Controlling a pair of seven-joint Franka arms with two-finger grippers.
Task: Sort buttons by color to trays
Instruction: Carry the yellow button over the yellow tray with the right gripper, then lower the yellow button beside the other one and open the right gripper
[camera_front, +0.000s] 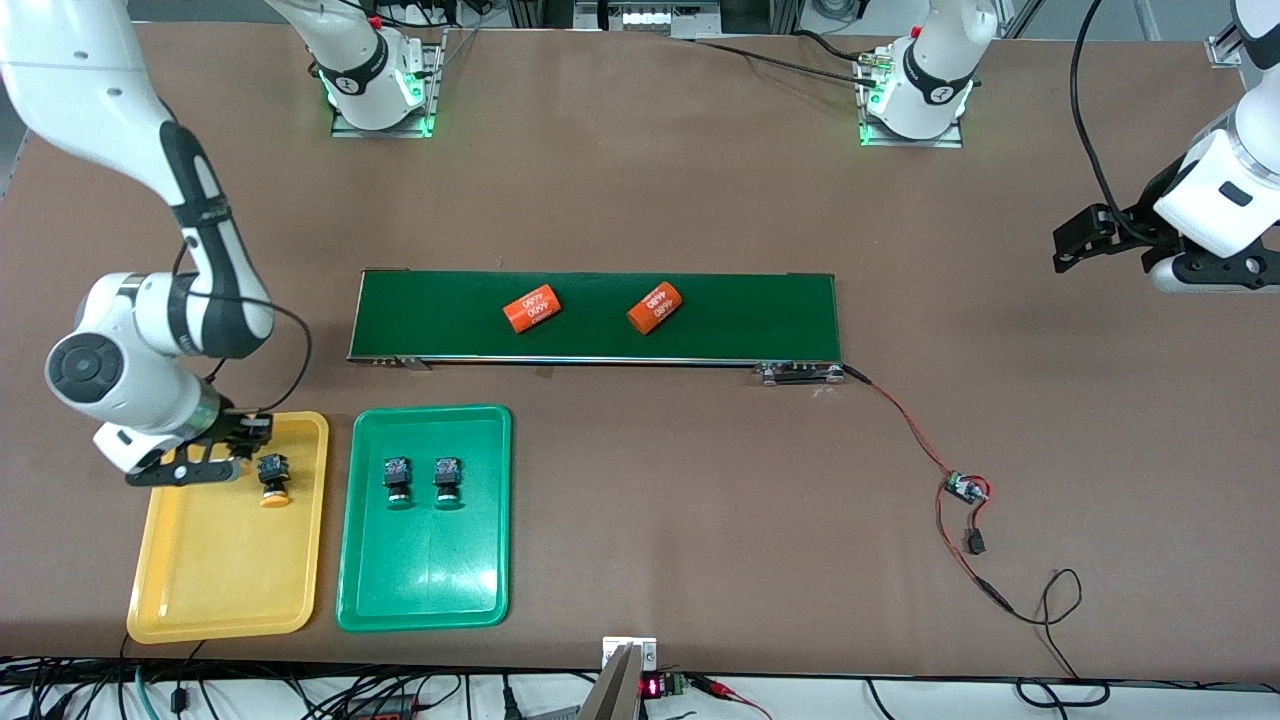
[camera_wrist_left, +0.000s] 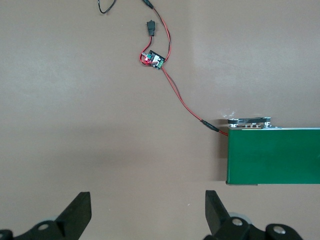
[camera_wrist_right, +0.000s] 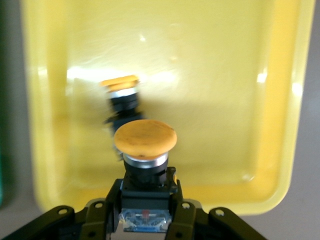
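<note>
My right gripper is over the yellow tray, at the end away from the front camera. In the right wrist view it is shut on the black body of a yellow-orange button; the hand hides this button in the front view. The other yellow-orange button lies in the yellow tray and also shows in the right wrist view. Two green buttons lie side by side in the green tray. My left gripper waits open and empty over bare table.
A long dark-green belt lies mid-table with two orange cylinders on it. A small circuit board with red and black wires trails from the belt's end; belt end and board show in the left wrist view.
</note>
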